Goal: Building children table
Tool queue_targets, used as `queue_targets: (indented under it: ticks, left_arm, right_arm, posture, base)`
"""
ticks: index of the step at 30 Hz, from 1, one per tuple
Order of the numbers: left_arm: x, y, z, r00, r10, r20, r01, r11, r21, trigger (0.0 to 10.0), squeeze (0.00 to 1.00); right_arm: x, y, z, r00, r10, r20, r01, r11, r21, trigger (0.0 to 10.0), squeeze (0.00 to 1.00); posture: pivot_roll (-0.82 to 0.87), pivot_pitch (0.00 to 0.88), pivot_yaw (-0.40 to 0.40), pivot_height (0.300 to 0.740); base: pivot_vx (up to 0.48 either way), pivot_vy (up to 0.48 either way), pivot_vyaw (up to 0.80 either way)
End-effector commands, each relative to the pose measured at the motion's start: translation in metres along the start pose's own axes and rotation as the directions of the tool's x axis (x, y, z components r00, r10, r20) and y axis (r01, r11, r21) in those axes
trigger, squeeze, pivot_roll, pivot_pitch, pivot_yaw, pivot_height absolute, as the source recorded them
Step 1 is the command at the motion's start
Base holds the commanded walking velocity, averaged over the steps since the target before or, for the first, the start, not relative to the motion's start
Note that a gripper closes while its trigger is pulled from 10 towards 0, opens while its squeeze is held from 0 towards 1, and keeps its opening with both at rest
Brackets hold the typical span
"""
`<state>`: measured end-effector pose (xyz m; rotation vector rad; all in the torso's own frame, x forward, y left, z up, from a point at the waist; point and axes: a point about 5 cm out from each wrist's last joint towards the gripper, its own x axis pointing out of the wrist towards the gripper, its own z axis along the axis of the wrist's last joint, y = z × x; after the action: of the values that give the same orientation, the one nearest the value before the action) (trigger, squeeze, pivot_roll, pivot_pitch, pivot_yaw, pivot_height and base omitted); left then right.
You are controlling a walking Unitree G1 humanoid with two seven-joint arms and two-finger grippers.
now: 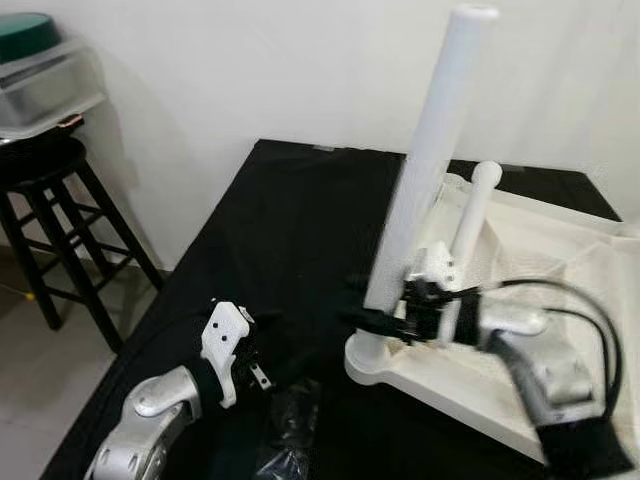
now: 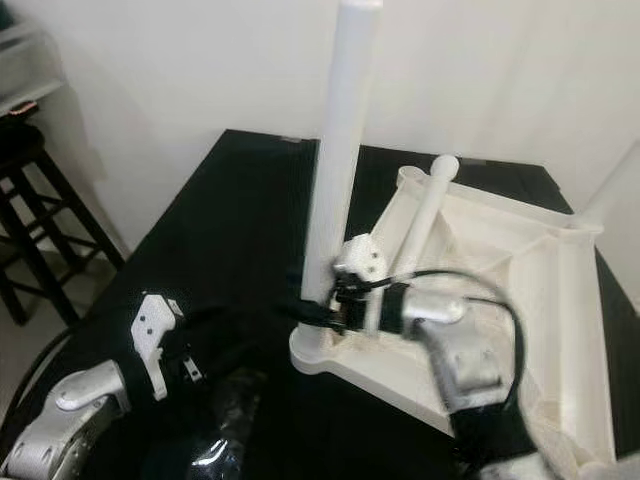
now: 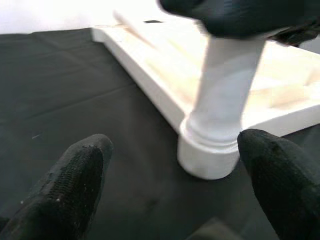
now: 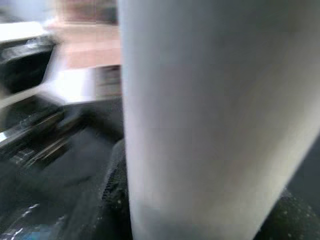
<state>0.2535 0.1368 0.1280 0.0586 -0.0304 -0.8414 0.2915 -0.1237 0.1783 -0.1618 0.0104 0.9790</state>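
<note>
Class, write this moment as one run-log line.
right pincer: shut on table leg | leg: upright in tabletop corner | left pincer: open, nearby

Home room, plain white wall [image 1: 260, 70], black wooden stool [image 1: 50, 215], black-covered table [image 1: 290, 230]

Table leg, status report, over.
Right gripper shut on upright leg, seated in tabletop corner socket. Left gripper open, near the socket. Plastic bag nearby.

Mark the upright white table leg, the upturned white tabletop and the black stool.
upright table leg [image 1: 432, 160], left eye view, mid shaft.
upturned tabletop [image 1: 560, 250], left eye view, bare underside panel.
black stool [image 1: 40, 165], left eye view, seat edge.
</note>
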Motion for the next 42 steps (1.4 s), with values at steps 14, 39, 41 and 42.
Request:
queue_targets:
  ticks: [14, 39, 41, 42]
  left_arm:
    - [0.006, 0.000, 0.000, 1.000, -0.029, 0.004, 0.029, 1.000, -0.002, 10.0, 0.00]
    - [0.008, -0.002, -0.006, 0.999, -0.036, -0.008, 0.036, 0.999, 0.000, 10.0, 0.00]
    - [0.008, -0.002, -0.006, 0.999, -0.036, -0.008, 0.036, 0.999, 0.000, 10.0, 0.00]
    - [0.008, -0.002, -0.006, 0.999, -0.036, -0.008, 0.036, 0.999, 0.000, 10.0, 0.00]
  right_arm:
    - [0.004, 0.022, -0.030, 0.940, -0.303, -0.158, 0.329, 0.926, 0.185, 10.0, 1.00]
    - [0.005, -0.033, 0.021, 0.921, 0.389, -0.017, -0.389, 0.920, -0.046, 0.0, 0.00]
    - [0.005, -0.033, 0.021, 0.921, 0.389, -0.017, -0.389, 0.920, -0.046, 0.0, 0.00]
    - [0.005, -0.033, 0.021, 0.921, 0.389, -0.017, -0.389, 0.920, -0.046, 0.0, 0.00]
  posture:
    - [-0.05, 0.051, -0.027, 0.740]
    - [-0.02, 0.010, -0.037, 0.740]
    - [-0.02, 0.010, -0.037, 0.740]
    - [-0.02, 0.010, -0.037, 0.740]
  base:
    - [0.000, 0.000, 0.00]
    - [0.000, 0.000, 0.00]
    - [0.000, 0.000, 0.00]
    - [0.000, 0.000, 0.00]
